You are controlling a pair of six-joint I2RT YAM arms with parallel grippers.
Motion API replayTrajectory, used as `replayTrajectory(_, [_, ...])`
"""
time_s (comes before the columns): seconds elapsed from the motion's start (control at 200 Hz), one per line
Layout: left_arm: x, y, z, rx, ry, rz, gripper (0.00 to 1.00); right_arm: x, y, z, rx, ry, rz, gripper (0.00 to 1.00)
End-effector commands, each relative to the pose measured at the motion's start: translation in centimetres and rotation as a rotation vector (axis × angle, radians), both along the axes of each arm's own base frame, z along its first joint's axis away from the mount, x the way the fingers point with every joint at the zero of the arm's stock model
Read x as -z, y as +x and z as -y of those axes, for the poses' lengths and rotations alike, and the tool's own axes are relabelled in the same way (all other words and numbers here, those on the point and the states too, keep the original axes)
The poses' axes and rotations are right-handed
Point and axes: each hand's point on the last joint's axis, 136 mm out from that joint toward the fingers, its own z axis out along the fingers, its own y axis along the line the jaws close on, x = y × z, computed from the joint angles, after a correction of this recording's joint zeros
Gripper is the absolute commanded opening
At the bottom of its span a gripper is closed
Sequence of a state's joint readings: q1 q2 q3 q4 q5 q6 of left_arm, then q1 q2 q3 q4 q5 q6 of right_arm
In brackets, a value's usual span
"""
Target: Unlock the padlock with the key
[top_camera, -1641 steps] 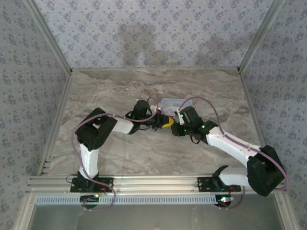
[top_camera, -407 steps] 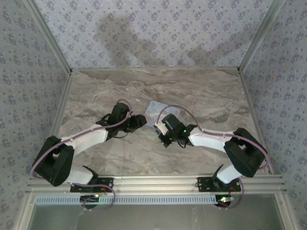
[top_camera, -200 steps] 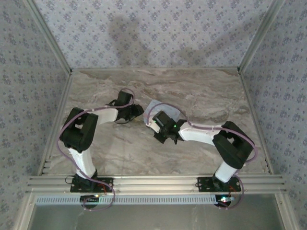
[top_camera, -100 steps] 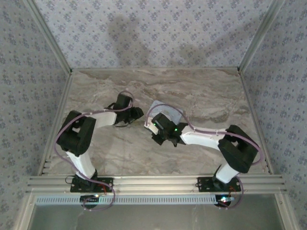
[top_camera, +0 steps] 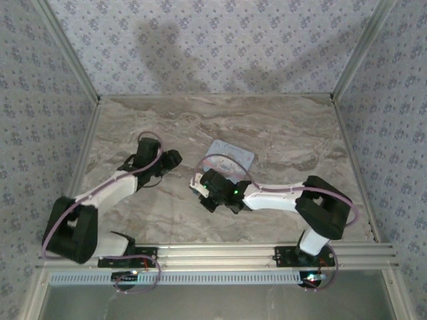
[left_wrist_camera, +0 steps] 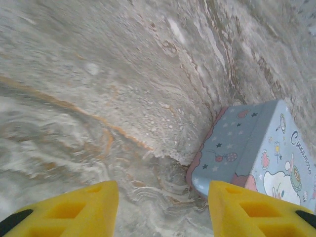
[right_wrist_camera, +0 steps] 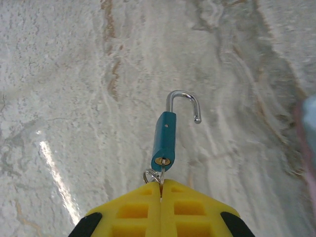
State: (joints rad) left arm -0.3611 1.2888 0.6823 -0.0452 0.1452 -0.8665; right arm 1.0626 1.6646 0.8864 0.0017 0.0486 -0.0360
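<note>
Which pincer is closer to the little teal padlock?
Right. The right pincer is shut on the key in the padlock, right at its tips; the left pincer hangs open near the box, well away.

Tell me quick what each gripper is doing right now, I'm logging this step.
Left gripper: open, holding nothing.
Right gripper: closed on the key, which sits in the padlock.

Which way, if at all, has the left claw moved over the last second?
Yes. The left claw has pulled back leftward, toward the table's left rail, away from the cartoon-printed box.
</note>
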Motion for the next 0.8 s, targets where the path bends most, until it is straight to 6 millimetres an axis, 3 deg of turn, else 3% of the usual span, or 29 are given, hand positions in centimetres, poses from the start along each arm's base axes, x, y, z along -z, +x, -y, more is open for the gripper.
replayTrajectory(0.0, [-0.2, -1.3, -2.5, -0.060, 0.043, 0.005, 0.53, -0.8, -0.1, -2.9, -0.010, 0.079, -0.018, 0.00])
replayTrajectory(0.21, [-0.1, -2.9, -3.7, -0.079, 0.048, -0.004, 0.54, 1.0, -0.5, -3.8, -0.013, 0.048, -0.058, 0.00])
replayTrajectory(0.35, [0.0, -3.2, -3.8, -0.082, 0.039, -0.007, 0.54, 1.4, 0.1, -2.8, 0.042, 0.018, -0.050, 0.29])
replayTrajectory(0.48, [-0.3, -3.1, -3.7, -0.081, 0.038, -0.003, 0.55, 0.3, 1.0, -1.1, 0.098, 0.010, -0.028, 0.37])
replayTrajectory(0.585, [-0.7, -2.8, -3.8, -0.075, 0.052, 0.005, 0.59, -1.9, 2.2, 1.2, 0.165, 0.009, 0.014, 0.42])
replayTrajectory(0.62, [-1.0, -2.7, -3.9, -0.073, 0.062, 0.009, 0.62, -2.8, 2.5, 2.1, 0.193, 0.014, 0.021, 0.44])
replayTrajectory(0.64, [-1.1, -2.7, -4.0, -0.072, 0.069, 0.010, 0.71, -3.4, 2.6, 2.7, 0.211, 0.019, 0.021, 0.46])
replayTrajectory(0.655, [-1.2, -2.6, -4.1, -0.070, 0.076, 0.011, 0.82, -3.9, 2.8, 3.1, 0.231, 0.027, 0.023, 0.48])
replayTrajectory(0.665, [-1.3, -2.6, -4.1, -0.070, 0.081, 0.011, 0.94, -4.3, 2.9, 3.4, 0.243, 0.033, 0.028, 0.49])
replayTrajectory(0.69, [-1.5, -2.5, -4.2, -0.068, 0.091, 0.015, 0.98, -5.0, 3.2, 4.3, 0.266, 0.039, 0.040, 0.55])
replayTrajectory(0.7, [-1.5, -2.4, -4.3, -0.068, 0.094, 0.015, 0.98, -5.4, 3.3, 4.6, 0.275, 0.040, 0.044, 0.66])
replayTrajectory(0.715, [-1.7, -2.4, -4.3, -0.064, 0.098, 0.019, 0.98, -5.8, 3.5, 5.2, 0.289, 0.044, 0.051, 0.93])
replayTrajectory(0.725, [-1.8, -2.3, -4.3, -0.064, 0.100, 0.021, 0.98, -6.2, 3.7, 5.6, 0.299, 0.046, 0.057, 0.98])
replayTrajectory(0.794, [-2.4, -2.0, -4.5, -0.059, 0.117, 0.034, 0.98, -8.4, 4.8, 8.3, 0.370, 0.060, 0.098, 1.00])
